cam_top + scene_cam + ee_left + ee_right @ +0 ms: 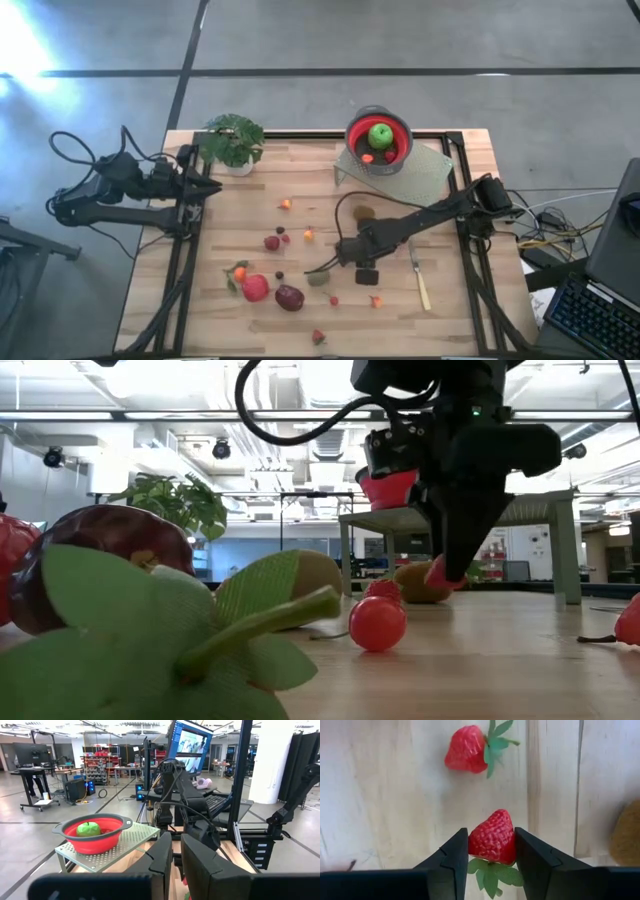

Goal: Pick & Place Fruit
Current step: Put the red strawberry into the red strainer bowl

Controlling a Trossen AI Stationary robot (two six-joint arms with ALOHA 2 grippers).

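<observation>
Overhead looks straight down; low camera sits level among fruit; both share the red bowl.

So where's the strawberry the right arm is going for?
In the right wrist view, the strawberry sits between the right gripper's fingers just above the wooden table, another strawberry just beyond it.

Wooden table: scattered fruit, potted plant, knife, perforated stand near far edge.

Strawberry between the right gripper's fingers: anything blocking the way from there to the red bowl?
Nothing visible does. The strawberry sits between the right gripper fingers; toward the red bowl on its perforated stand lies only a low brown kiwi.
</observation>
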